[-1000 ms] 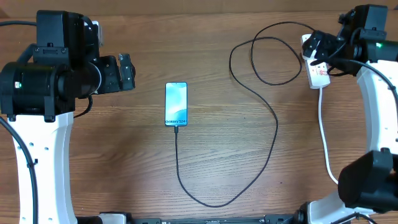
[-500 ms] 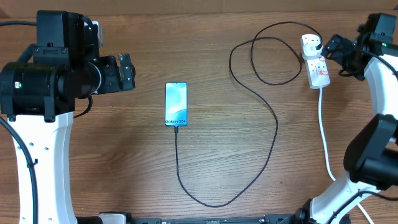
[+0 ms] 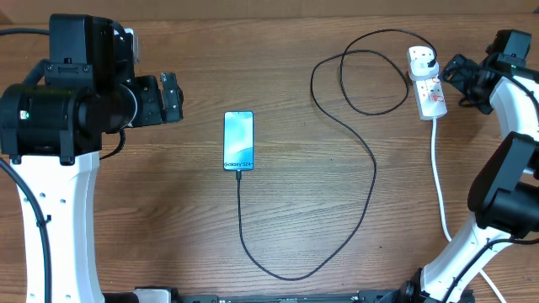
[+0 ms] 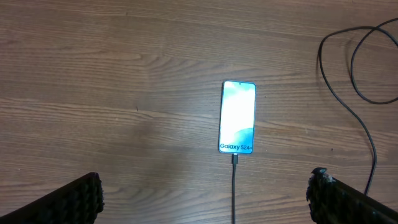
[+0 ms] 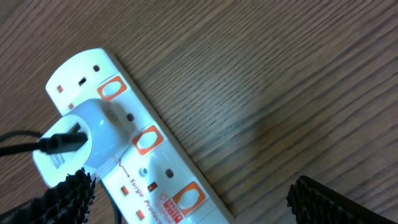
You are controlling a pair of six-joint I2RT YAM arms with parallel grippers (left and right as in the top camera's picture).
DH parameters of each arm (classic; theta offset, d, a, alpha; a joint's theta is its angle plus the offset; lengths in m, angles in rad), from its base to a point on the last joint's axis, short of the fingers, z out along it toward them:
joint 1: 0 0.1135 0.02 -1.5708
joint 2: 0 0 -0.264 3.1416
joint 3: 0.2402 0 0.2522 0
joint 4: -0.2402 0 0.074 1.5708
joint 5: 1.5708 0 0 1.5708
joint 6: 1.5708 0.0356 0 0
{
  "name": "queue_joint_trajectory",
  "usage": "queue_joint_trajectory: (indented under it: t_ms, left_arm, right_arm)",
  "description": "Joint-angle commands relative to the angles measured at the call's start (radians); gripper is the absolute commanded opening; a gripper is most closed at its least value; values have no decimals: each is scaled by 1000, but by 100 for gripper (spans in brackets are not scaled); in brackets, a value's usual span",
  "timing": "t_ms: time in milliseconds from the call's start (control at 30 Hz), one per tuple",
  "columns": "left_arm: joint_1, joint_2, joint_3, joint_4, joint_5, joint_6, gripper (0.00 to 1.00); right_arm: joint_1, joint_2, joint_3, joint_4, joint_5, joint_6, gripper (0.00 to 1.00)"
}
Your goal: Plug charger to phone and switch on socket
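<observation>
The phone point(image 3: 238, 140) lies screen-up in the middle of the table point(image 3: 168, 227), with the charger point(image 3: 375, 168) tip in its lower short end. The cable loops away to a white adapter point(image 5: 84, 137) seated in the socket point(image 3: 432, 97) at the far right. The right gripper point(image 3: 457, 77) hovers just beside the socket, fingers spread apart. The left gripper point(image 3: 172, 97), also spread wide, hangs left of the phone.

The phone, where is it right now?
In the overhead view the phone lies mid-picture, nearest the left claw, with the charger running into its lower end.
</observation>
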Motion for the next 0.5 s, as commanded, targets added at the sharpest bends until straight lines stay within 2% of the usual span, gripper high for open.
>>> queue_joint_trajectory:
  t_ms: [0,467]
  left_arm:
    - [5,6,11,2,-9,4,100]
    - [5,6,11,2,-10,4,100]
  right_arm:
    - [-2,28,26,19,30,16,100]
    - [-2,93,26,75,47,-5,100]
